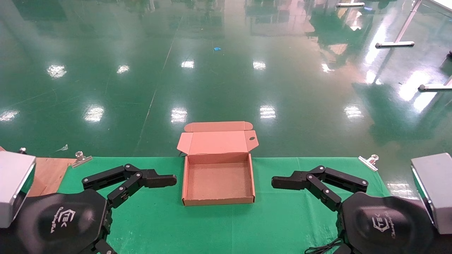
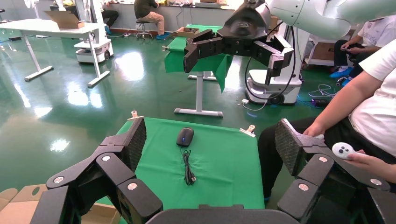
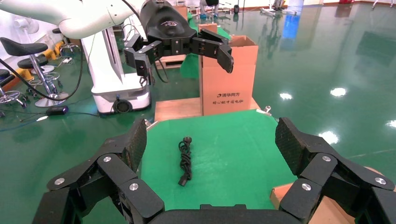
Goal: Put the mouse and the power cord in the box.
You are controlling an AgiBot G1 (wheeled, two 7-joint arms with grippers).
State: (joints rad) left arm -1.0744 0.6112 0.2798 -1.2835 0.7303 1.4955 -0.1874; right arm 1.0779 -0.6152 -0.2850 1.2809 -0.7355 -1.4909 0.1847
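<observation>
The brown box (image 1: pixel 219 201) lies open in the middle of the green cloth, lid tipped back at the far side, nothing inside. In the left wrist view the black mouse (image 2: pixel 185 136) rests on the cloth, its thin cable (image 2: pixel 187 165) trailing from it. The right wrist view shows the power cord (image 3: pixel 185 161) bundled on the cloth. In the head view both lie hidden under my arms, except for some of the mouse's cable. My left gripper (image 2: pixel 211 135) hovers open left of the box, and my right gripper (image 3: pixel 211 135) hovers open right of it, both holding nothing. Corners of the box (image 2: pixel 18 200) (image 3: pixel 285 193) show beside the fingers.
Metal clips (image 1: pixel 80 157) (image 1: pixel 369 161) pin the cloth at the far corners. A wooden board (image 1: pixel 49 173) lies beyond the cloth's left edge, and a tall carton (image 3: pixel 229 77) stands there. A seated person (image 2: pixel 355 107) is close to the table's right side.
</observation>
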